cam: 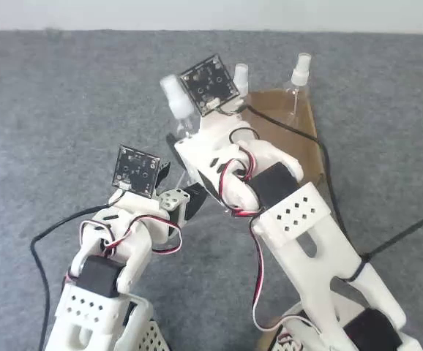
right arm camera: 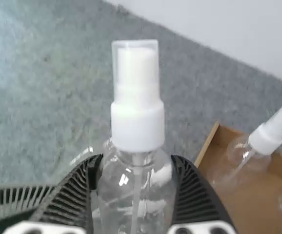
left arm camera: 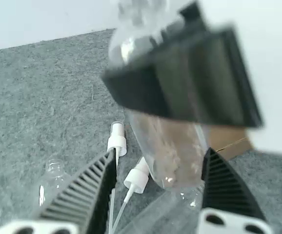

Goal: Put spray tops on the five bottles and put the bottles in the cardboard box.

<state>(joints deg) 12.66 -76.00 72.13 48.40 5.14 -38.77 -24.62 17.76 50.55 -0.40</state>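
Observation:
A clear bottle with a white spray top on it stands upright in the air, and my right gripper is shut on its body. From above, that bottle is just left of the cardboard box. In the left wrist view the right gripper clamps the bottle from above, while my left gripper stands open around its lower end, with a gap on one side. Two capped bottles stand in the box.
On the grey carpet beyond the left gripper lie two loose spray tops and one uncapped bottle stands there. Another clear bottle lies below the held one. Both arms crowd the middle; cables trail toward the front.

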